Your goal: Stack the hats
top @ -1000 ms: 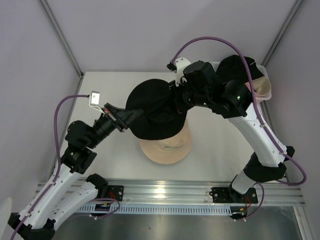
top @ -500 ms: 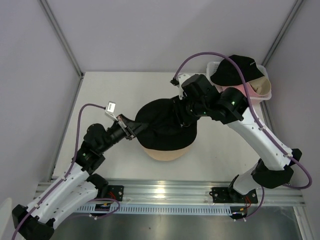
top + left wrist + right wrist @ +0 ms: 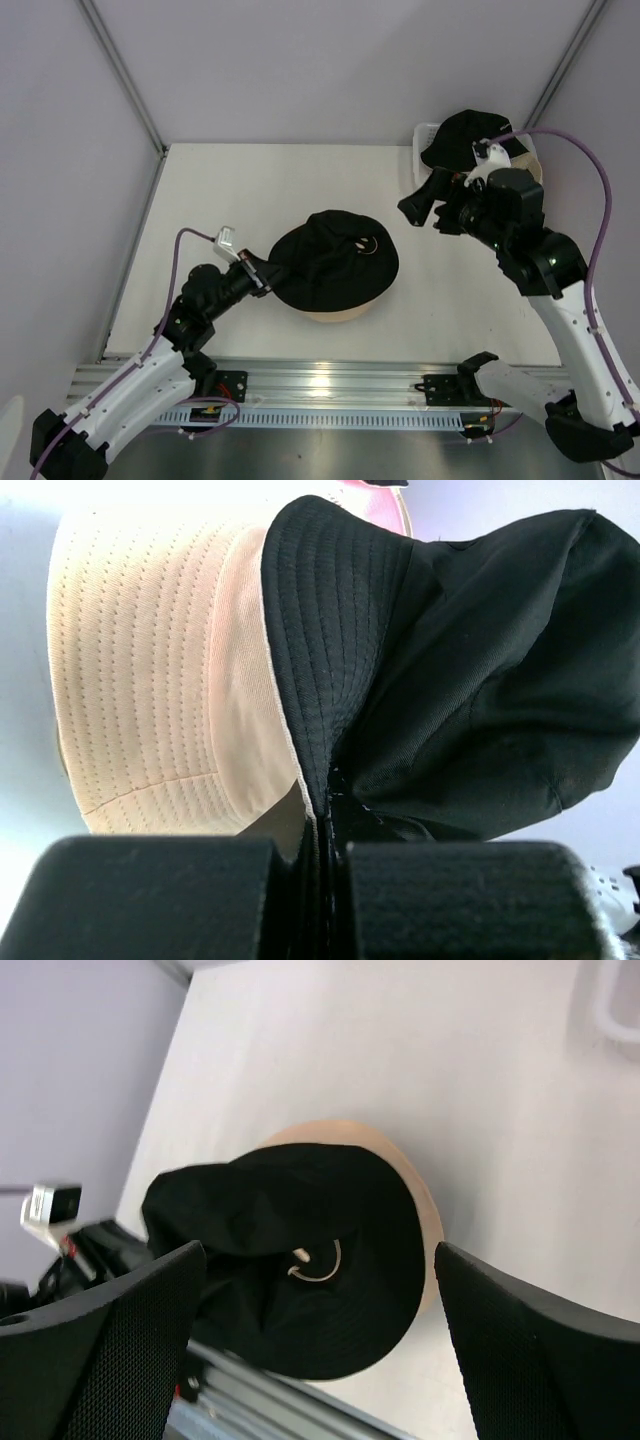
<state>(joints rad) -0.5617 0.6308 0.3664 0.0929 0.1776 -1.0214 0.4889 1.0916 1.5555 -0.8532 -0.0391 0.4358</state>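
We see the left gripper [image 3: 262, 275] pinched tight on the brim of the black hat [image 3: 335, 258] at frame centre; it hides all but the lower rim of the tan hat [image 3: 335, 316]. The right gripper [image 3: 425, 198] hangs spread wide, empty, upper right.

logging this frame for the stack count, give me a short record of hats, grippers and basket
stack: black bucket hat lying on tan hat, middle of table
left gripper: shut on the black bucket hat's brim
right gripper: open, holding nothing, clear of the stack
white basket: far right corner, holds second black hat
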